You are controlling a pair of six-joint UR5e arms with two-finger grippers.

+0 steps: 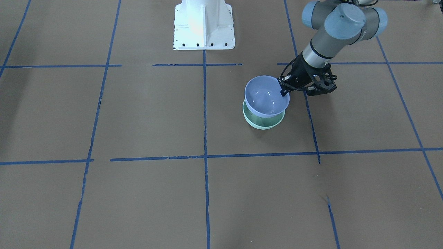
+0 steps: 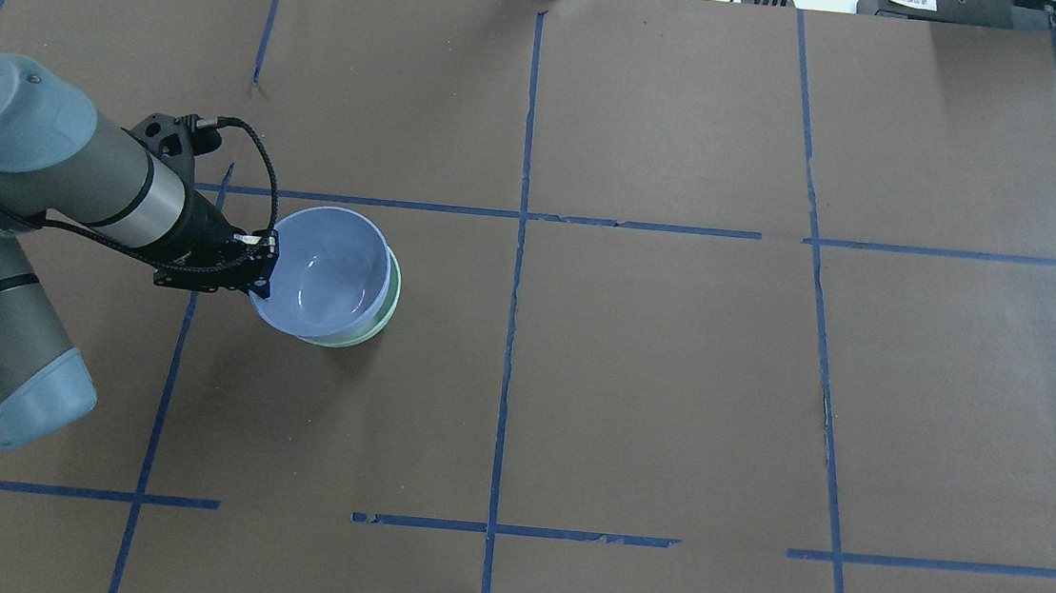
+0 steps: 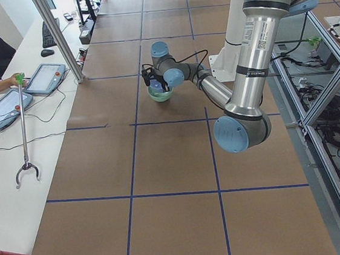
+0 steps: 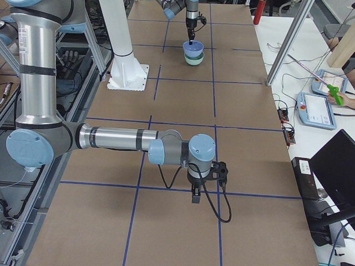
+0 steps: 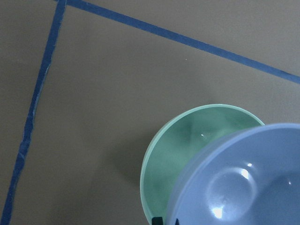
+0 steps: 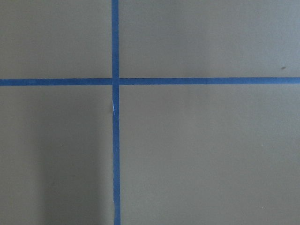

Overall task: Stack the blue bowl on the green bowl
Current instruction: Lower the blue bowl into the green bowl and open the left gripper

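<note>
Pinching the rim of the blue bowl point(image 1: 265, 97), the left gripper point(image 1: 283, 91) holds it just over the green bowl point(image 1: 263, 123), which stands on the table point(image 1: 138, 114); whether the bowls touch is unclear. The right gripper point(image 4: 195, 198) hangs well apart above a tape cross point(image 6: 115, 81); it is spread open.

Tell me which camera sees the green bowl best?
The left wrist view: the green bowl is big, its inside showing. Front-facing shows its side under the blue bowl; overhead only a rim sliver; side views tiny; right wrist none.
</note>
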